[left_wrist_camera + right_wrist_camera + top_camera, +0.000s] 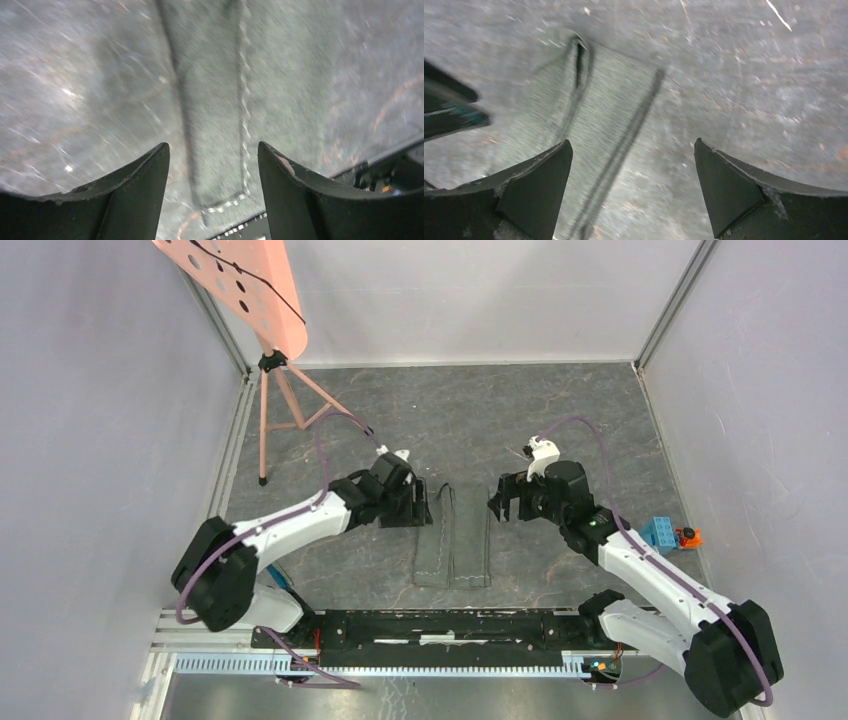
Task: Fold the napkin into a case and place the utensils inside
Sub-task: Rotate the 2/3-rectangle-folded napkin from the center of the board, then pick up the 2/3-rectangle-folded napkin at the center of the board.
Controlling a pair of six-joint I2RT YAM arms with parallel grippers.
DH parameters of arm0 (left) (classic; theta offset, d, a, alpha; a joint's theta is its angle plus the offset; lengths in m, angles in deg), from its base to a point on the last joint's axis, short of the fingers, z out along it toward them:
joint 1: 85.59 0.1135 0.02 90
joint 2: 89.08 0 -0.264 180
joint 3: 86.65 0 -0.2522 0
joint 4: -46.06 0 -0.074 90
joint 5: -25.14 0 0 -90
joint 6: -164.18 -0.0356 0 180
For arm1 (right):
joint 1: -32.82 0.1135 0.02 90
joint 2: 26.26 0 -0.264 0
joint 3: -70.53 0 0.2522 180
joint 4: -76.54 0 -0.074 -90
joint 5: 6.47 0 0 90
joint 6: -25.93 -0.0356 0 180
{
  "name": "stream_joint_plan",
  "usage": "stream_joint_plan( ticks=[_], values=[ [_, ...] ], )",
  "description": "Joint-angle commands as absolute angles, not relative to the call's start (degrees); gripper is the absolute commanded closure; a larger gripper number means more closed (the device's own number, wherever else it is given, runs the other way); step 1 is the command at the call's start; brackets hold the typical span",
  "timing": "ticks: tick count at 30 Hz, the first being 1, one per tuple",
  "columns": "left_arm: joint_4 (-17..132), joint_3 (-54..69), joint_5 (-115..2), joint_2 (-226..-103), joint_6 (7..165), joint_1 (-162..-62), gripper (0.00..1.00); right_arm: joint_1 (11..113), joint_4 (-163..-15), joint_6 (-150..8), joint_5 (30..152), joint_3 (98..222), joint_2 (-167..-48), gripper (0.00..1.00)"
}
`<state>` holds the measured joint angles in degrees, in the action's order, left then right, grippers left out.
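My left hand (424,506) and right hand (501,502) flank the napkin's (452,542) far end, jaws apart, empty. I'd grip both corners evenly before folding.

Top view: you've got even, diffuse light from above, sharp edge to edge, shadows faint and soft. Walls (100,440) read bright but not blown out. Contrast is poor: the grey napkin (470,540) barely separates from the slate floor (480,410). Both wrist views are badly motion-blurred, floor and cloth smeared into diagonal streaks, the hem stitching broken into dashes. A few specular glints on the floor in the left wrist view. Fingers (135,200) sit dark and underexposed in the foreground, with their edges crisp
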<state>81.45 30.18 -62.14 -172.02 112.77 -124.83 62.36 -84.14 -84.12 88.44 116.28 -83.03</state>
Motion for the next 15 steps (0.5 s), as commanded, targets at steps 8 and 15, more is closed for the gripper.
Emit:
stream_joint_plan(
  ticks=[8,15],
  values=[
    [84.05,28.17,-67.6,-167.27,122.17,-147.06,0.32,56.8,-74.6,-80.31,91.68,114.66,-84.61,0.09],
    [101.53,6.91,-79.52,-187.01,129.08,-160.47,0.3,45.14,-75.37,-83.99,93.23,112.4,-88.16,0.09]
  ],
)
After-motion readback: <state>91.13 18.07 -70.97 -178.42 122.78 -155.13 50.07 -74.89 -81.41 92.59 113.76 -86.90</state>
